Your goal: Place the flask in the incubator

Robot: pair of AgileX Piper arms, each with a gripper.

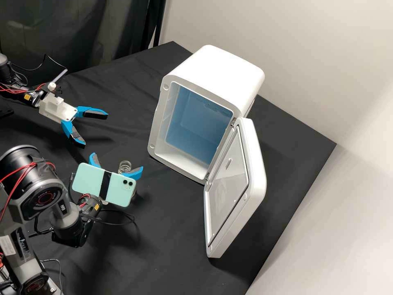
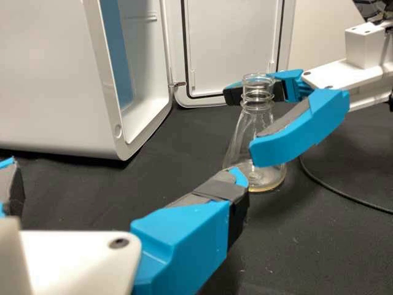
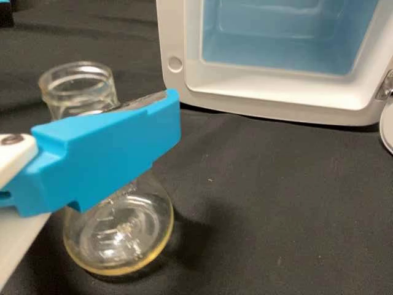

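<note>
A clear glass flask (image 1: 125, 166) stands upright on the black bench, left of the incubator. My right gripper (image 1: 117, 162) is open around it, one blue finger on each side of the neck. In the left wrist view the flask (image 2: 255, 132) stands between those fingers (image 2: 301, 126). In the right wrist view one finger (image 3: 104, 153) crosses in front of the flask (image 3: 116, 230). My left gripper (image 1: 95, 129) hangs open and holds nothing, farther back on the left. The white incubator (image 1: 213, 69) has a blue inside, and its door (image 1: 237, 184) is swung wide open.
A mint-green phone (image 1: 104, 184) is mounted on the right arm's wrist, with cables (image 1: 118, 217) trailing on the bench. The bench edge (image 1: 294, 205) runs close past the open door. Bare black bench (image 1: 163, 229) lies between the flask and the incubator's opening.
</note>
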